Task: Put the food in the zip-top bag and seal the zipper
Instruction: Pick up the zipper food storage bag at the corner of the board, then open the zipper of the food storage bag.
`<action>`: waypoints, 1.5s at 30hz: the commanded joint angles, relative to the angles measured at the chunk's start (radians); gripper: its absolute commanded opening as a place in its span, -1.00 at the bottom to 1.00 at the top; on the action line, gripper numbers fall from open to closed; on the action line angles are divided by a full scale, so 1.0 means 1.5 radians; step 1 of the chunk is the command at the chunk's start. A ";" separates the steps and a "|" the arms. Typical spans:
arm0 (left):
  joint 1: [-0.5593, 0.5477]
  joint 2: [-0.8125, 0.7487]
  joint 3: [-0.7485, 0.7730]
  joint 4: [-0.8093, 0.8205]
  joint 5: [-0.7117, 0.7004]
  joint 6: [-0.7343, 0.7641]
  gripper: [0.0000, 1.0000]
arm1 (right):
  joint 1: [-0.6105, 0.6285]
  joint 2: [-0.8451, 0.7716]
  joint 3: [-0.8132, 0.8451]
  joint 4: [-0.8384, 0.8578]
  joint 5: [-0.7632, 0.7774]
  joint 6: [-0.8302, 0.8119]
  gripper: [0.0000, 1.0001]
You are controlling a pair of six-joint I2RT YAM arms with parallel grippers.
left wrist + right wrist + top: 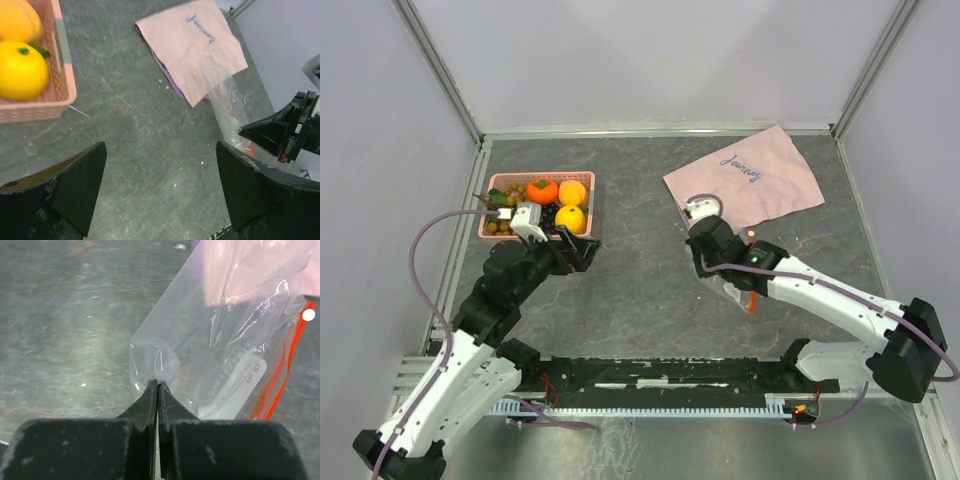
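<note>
While the right fingers (157,386) are pressed together on a puckered corner of the zip-top bag (225,335), the clear pouch hangs over the grey desk (640,285) on the right side. Its far part overlaps the near edge of the pink cloth (745,178), whose colour shows through the plastic. The zipper (282,365), an orange-red strip, runs along the edge of the bag away from the pinched corner, and a white label (247,375) sits on the plastic beside it.

The left fingers (160,147) are spread wide with nothing between them. They hang over bare desk just beside the near right corner of the pink basket (592,200).

All the food that shows sits in that basket, well apart from the bag: the lemon (570,218) at the near right, the orange (573,192) behind it, the persimmon (542,190) with its green top, the dark grapes (550,212) and the berry cluster (506,192) towards the left end.
</note>
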 commanded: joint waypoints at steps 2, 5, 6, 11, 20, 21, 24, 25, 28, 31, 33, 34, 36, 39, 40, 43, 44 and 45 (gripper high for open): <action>-0.002 0.051 -0.032 0.078 0.077 -0.090 0.90 | 0.118 0.037 0.032 0.113 0.034 -0.043 -0.96; -0.002 0.070 -0.059 0.109 0.102 -0.119 0.89 | 0.170 0.067 0.036 0.153 0.035 -0.059 -0.96; -0.001 0.076 -0.069 0.121 0.110 -0.128 0.89 | 0.184 0.077 0.040 0.165 0.034 -0.064 -0.96; -0.001 0.118 -0.114 0.187 0.152 -0.169 0.89 | 0.245 0.130 0.057 0.210 0.030 -0.085 -0.96; -0.001 0.188 -0.144 0.236 0.159 -0.176 0.81 | 0.284 0.189 0.064 0.272 -0.010 -0.095 -0.96; -0.002 0.195 -0.148 0.243 0.157 -0.177 0.78 | 0.285 0.191 0.063 0.277 -0.012 -0.095 -0.96; -0.003 0.219 -0.158 0.266 0.158 -0.181 0.69 | 0.286 0.193 0.058 0.297 -0.020 -0.094 -0.97; -0.004 0.227 -0.161 0.273 0.158 -0.182 0.67 | 0.286 0.194 0.057 0.301 -0.021 -0.094 -0.96; -0.008 0.256 -0.168 0.298 0.159 -0.185 0.60 | 0.286 0.199 0.058 0.313 -0.024 -0.094 -0.96; -0.016 0.290 -0.168 0.321 0.162 -0.187 0.56 | 0.286 0.209 0.058 0.321 -0.025 -0.096 -0.96; -0.022 0.308 -0.165 0.333 0.162 -0.188 0.53 | 0.286 0.214 0.057 0.327 -0.027 -0.098 -0.96; -0.028 0.317 -0.165 0.338 0.161 -0.187 0.52 | 0.286 0.217 0.055 0.334 -0.026 -0.098 -0.95; -0.033 0.334 -0.163 0.347 0.156 -0.186 0.49 | 0.287 0.221 0.052 0.343 -0.026 -0.099 -0.95; -0.038 0.359 -0.160 0.358 0.157 -0.183 0.42 | 0.286 0.229 0.053 0.352 -0.022 -0.100 -0.92; -0.040 0.365 -0.160 0.366 0.159 -0.184 0.36 | 0.286 0.231 0.054 0.352 -0.021 -0.101 -0.91; -0.047 0.376 -0.164 0.387 0.161 -0.186 0.06 | 0.284 0.237 0.054 0.361 -0.019 -0.103 -0.88; -0.049 0.378 -0.165 0.392 0.161 -0.186 -0.03 | 0.284 0.239 0.054 0.360 -0.016 -0.105 -0.85; -0.049 0.379 -0.164 0.395 0.162 -0.183 -0.12 | 0.283 0.241 0.055 0.358 -0.013 -0.107 -0.83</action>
